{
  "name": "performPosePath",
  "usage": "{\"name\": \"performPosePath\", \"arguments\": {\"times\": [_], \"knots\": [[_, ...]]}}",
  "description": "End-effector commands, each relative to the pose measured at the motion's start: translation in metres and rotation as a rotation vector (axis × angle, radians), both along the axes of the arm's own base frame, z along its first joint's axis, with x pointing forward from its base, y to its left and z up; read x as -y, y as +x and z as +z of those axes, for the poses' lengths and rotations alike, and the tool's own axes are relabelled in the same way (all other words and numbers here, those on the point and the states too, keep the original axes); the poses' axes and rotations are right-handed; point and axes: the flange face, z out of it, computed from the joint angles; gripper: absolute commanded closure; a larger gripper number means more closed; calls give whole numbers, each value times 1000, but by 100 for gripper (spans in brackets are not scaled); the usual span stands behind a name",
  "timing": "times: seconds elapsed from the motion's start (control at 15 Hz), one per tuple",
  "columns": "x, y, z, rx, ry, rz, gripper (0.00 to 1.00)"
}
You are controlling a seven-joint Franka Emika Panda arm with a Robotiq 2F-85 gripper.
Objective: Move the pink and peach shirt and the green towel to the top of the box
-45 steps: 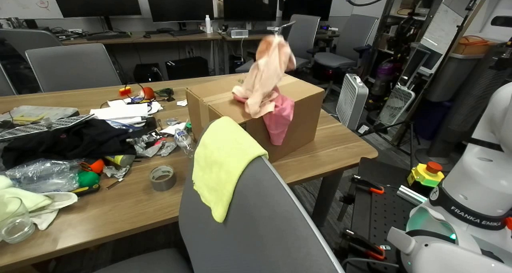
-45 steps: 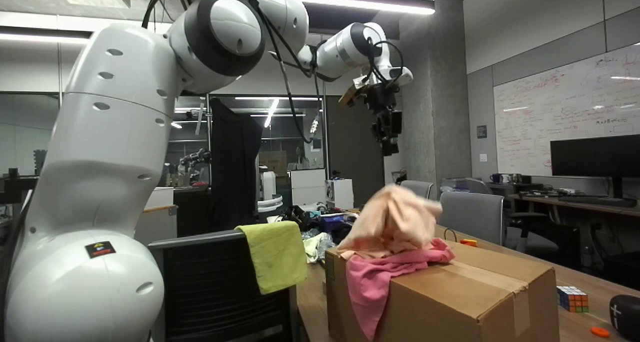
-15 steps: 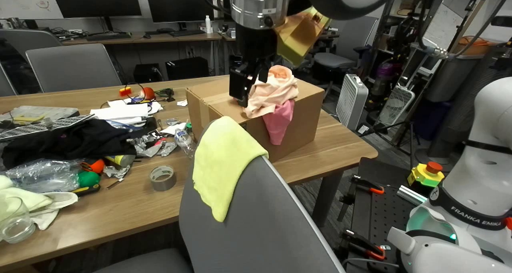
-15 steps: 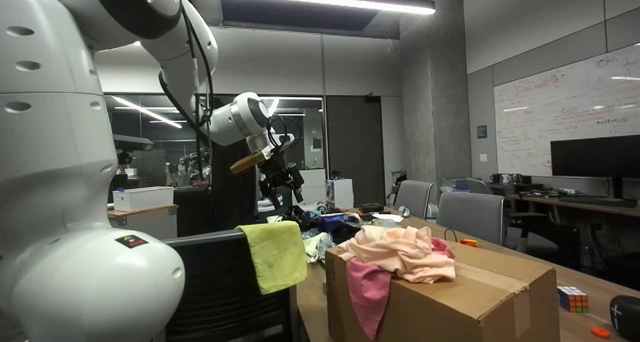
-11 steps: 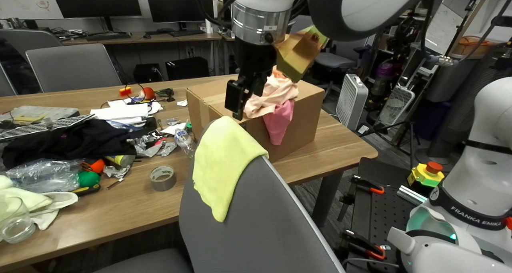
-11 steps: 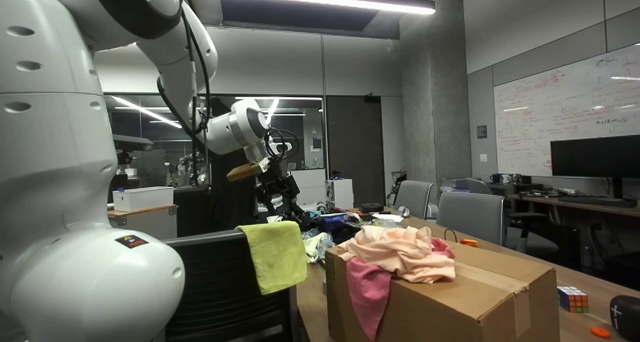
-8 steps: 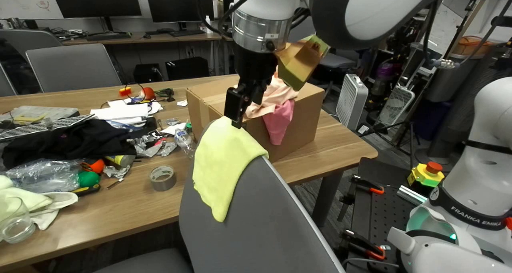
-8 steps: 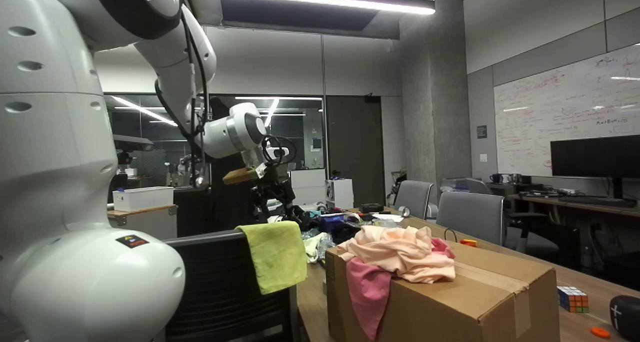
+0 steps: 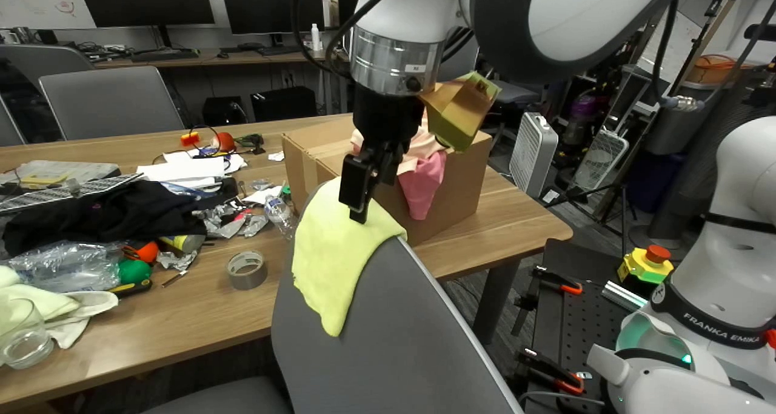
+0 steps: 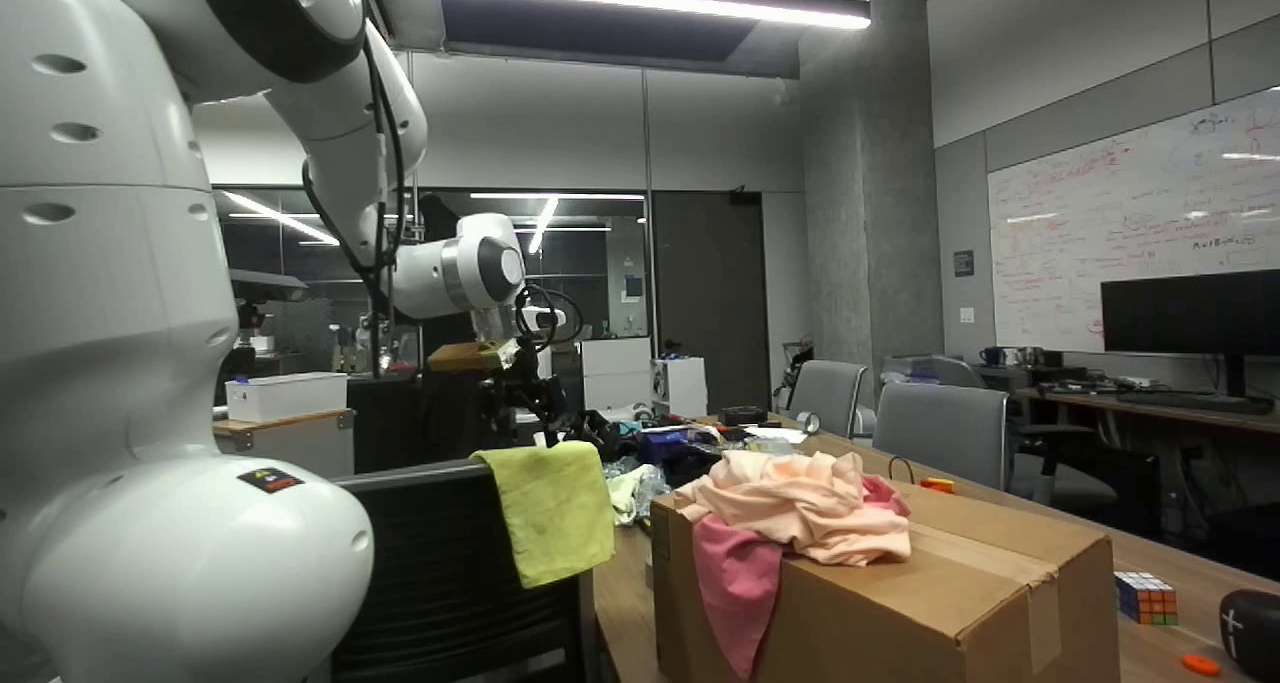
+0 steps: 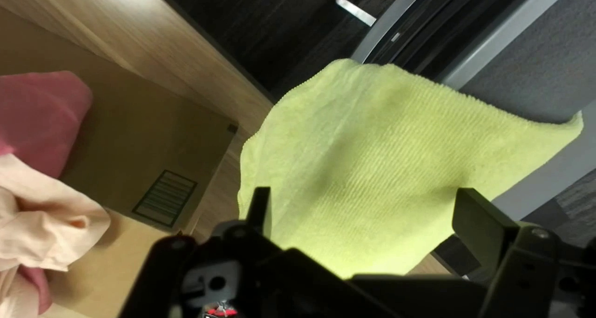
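both exterior views show box [image 10: 880,628] on cluttered wooden table [image 9: 206,305], whiteboard [image 10: 1140,213] beyond.

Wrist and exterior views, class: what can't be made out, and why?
Green towel, wrist view: partly behind the gripper.
Pink shirt, wrist view: cut off by the left edge.
Label print, wrist view: blurred, unreadable.
Peach shirt, in an exterior view: partly behind the gripper.
Box, in an exterior view: cut off by the bottom edge.
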Motion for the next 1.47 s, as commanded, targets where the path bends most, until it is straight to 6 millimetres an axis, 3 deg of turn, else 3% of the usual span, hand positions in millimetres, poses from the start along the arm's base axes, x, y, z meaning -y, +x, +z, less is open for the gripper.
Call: {"name": "performPosePath", "arguments": {"times": [0.0,0.47,0.53,0.6,1.2,1.4], "knots": [[-5,4,-8,-4,13,28,0],[-4,10,-18,-15,9,37,0],[-3,10,-18,-13,9,39,16],[-3,10,-18,-13,11,42,25],[4,12,-10,8,20,40,92],[8,12,-9,13,17,39,97]]}}
